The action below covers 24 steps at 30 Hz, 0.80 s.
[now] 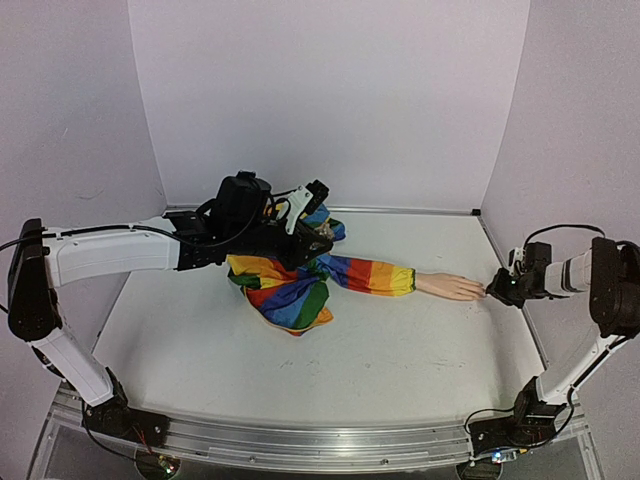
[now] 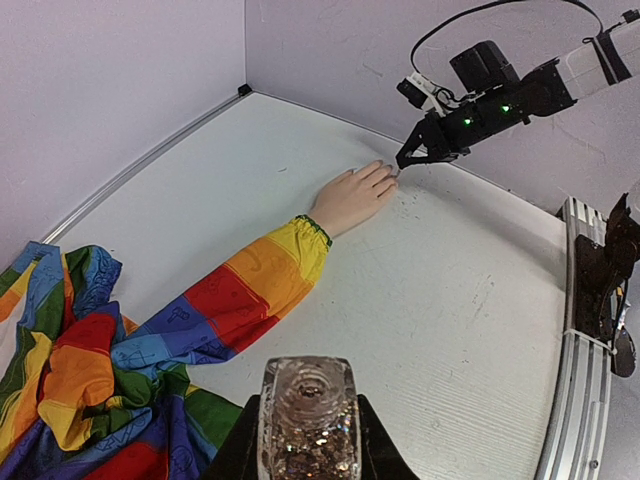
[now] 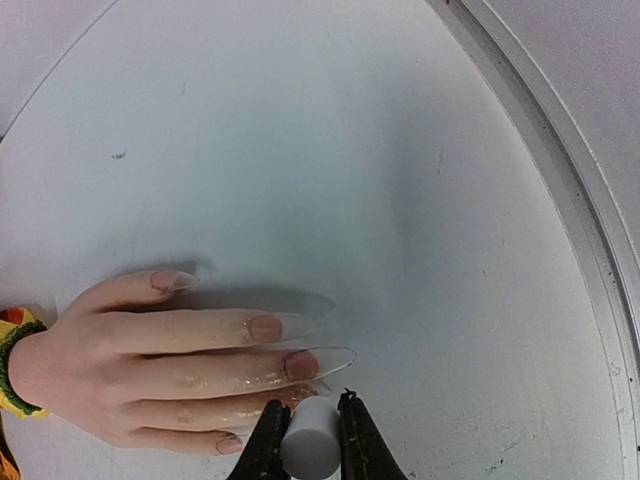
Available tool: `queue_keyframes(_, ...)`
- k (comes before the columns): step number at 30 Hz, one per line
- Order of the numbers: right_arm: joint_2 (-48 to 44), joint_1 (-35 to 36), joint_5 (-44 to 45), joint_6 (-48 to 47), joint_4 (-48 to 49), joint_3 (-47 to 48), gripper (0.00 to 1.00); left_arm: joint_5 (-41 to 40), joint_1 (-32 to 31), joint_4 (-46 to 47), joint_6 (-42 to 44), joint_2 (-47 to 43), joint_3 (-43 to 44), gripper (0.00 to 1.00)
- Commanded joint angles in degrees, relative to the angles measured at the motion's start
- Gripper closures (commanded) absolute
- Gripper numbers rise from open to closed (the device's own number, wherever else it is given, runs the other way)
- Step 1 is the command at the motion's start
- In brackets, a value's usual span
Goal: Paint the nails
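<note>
The pale mannequin hand [image 1: 452, 287] lies flat on the table, ending a rainbow-striped sleeve [image 1: 335, 275]. Its nails [image 3: 265, 327] are pinkish with long clear tips. My right gripper [image 3: 310, 425] is shut on a small white cylindrical brush cap [image 3: 310, 445], which is pointed at the nail of the finger second from the bottom of the right wrist view. The brush tip itself is hidden. In the left wrist view that gripper [image 2: 405, 160] touches the fingertips [image 2: 380, 180]. Back over the bunched sleeve, my left gripper [image 2: 308, 445] is shut on a clear bottle of glitter polish [image 2: 308, 415], open end up.
Bunched rainbow fabric [image 1: 285, 295] lies under the left arm. Purple walls close off the back and both sides. A raised metal rail [image 3: 560, 170] runs along the table edge just right of the hand.
</note>
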Motion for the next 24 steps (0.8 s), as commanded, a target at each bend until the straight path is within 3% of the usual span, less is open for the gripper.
queue_keyframes(1,0.41,0.31,2.23,0.26,-1.36,2.04,1.00,-0.74,0.29,3.07,0.79,-0.43,3.54,1.00)
queue_keyframes(16,-6.29,0.27,0.06,0.83,-2.22,-0.12,1.00,-0.74,0.31,3.07,0.44,-1.42,2.79,1.00)
queue_keyframes(24,-3.36,0.53,-1.88,-0.32,-1.83,0.55,1.00,-0.15,0.31,3.06,-0.26,-1.18,2.96,1.00)
